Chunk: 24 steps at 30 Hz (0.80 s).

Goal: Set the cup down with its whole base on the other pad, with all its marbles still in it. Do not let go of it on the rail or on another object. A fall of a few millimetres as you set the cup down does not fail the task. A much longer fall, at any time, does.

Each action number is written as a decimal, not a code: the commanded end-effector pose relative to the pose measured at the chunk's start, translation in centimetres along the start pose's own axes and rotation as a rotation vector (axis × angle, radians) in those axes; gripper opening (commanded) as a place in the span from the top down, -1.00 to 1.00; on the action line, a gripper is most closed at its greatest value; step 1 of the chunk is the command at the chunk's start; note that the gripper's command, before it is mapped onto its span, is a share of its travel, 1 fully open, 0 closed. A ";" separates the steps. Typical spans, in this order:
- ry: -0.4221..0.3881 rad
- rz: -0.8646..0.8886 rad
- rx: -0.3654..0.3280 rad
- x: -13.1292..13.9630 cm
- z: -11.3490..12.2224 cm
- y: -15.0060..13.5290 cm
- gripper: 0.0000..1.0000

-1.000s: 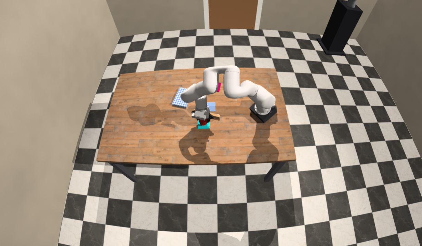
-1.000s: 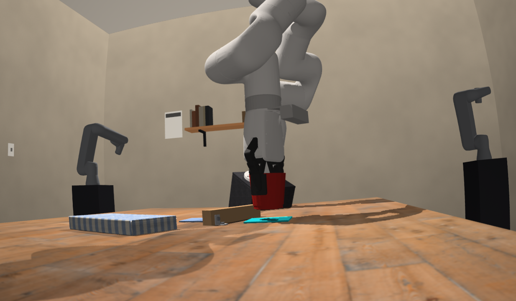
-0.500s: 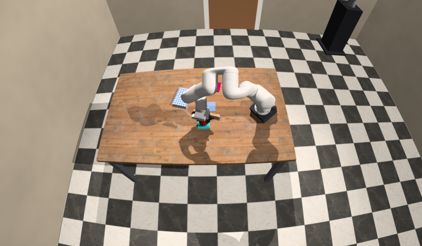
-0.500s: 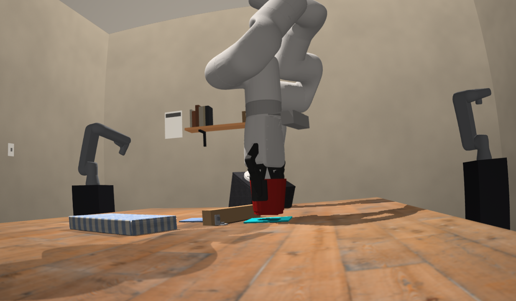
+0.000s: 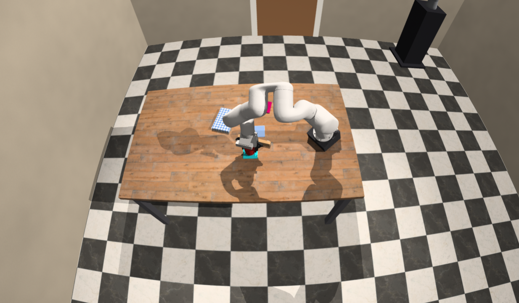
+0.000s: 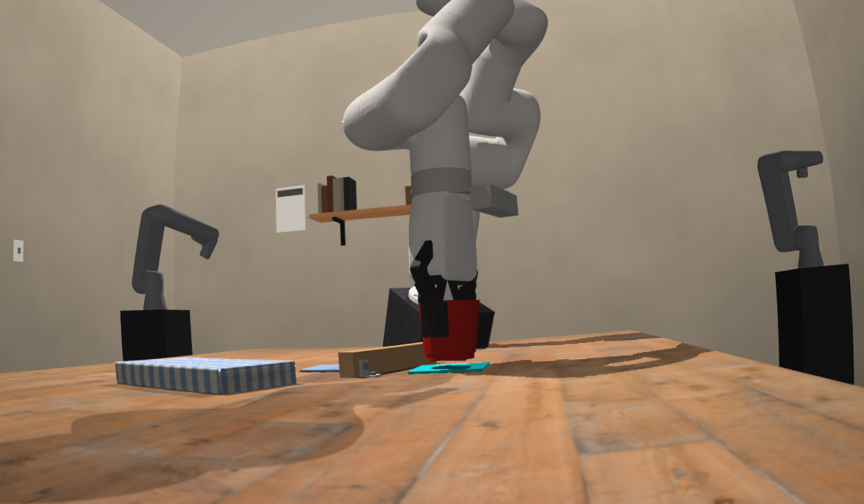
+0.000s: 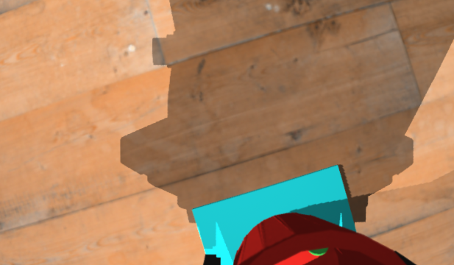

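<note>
On our wooden table (image 5: 186, 169) (image 6: 535, 425) (image 7: 65, 147), we see the checked cloth block (image 5: 221, 120) (image 6: 203, 374) lying apart from the wooden rail (image 5: 264, 143) (image 6: 378, 360), which runs near the cyan pad (image 5: 250, 156) (image 6: 479, 366) (image 7: 271, 191). Our claw (image 5: 250, 148) (image 6: 455, 325) grips the red cup (image 5: 249, 151) (image 6: 460, 329) (image 7: 278, 235) upright, just above that pad, and we can make out a green marble (image 7: 318, 252) inside the cup.

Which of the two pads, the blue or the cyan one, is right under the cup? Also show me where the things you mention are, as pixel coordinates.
The cyan pad (image 5: 250, 156) (image 6: 426, 369) (image 7: 271, 195); the red cup (image 5: 250, 151) (image 6: 462, 329) (image 7: 304, 235) hangs just above it.
</note>
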State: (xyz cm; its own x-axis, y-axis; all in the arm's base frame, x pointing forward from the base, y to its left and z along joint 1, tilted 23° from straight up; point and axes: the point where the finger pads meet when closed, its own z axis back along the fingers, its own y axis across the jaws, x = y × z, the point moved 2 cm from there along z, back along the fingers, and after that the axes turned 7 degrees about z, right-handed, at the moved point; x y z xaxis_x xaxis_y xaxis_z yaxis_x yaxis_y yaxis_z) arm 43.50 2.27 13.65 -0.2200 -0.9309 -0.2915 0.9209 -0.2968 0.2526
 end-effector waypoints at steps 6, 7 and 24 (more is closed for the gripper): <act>0.001 -0.001 0.003 0.0 -0.2 0.1 -0.70; 0.001 -0.001 0.003 0.0 -0.3 0.1 -0.70; 0.001 -0.001 0.003 0.0 -0.7 0.1 -0.70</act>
State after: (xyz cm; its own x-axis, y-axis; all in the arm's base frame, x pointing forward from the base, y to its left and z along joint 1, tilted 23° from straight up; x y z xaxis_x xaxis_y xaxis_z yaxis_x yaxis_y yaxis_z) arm 43.77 2.43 12.88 -0.2201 -0.9309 -0.2915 0.9210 -0.2968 0.2525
